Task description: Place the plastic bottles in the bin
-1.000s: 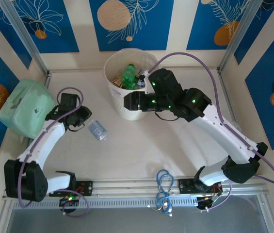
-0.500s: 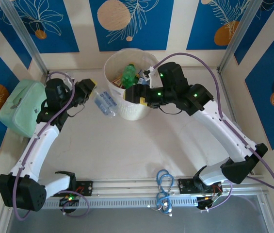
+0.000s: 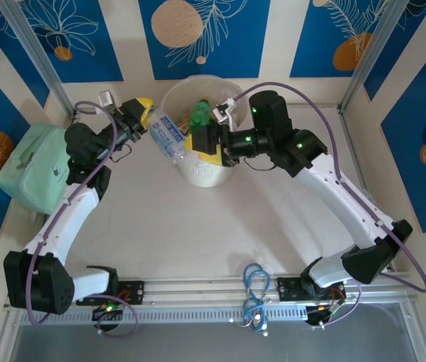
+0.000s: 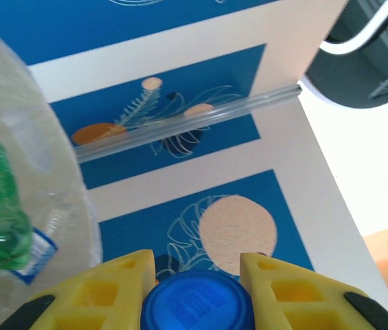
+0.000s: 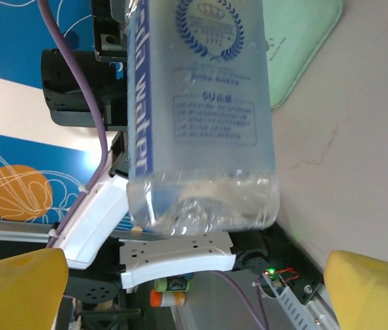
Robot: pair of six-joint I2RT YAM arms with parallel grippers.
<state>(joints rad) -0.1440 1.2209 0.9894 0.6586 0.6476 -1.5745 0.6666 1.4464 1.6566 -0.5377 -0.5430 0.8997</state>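
Left claw [image 3: 142, 111] grips a clear bottle [image 3: 169, 138] by its blue cap [image 4: 197, 302], over the bin [image 3: 197, 175] rim; right claw [image 3: 200, 142] spread wide above the bin.

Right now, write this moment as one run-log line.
left claw: shut on clear bottle | clear bottle: tilted over bin rim | right claw: open above bin
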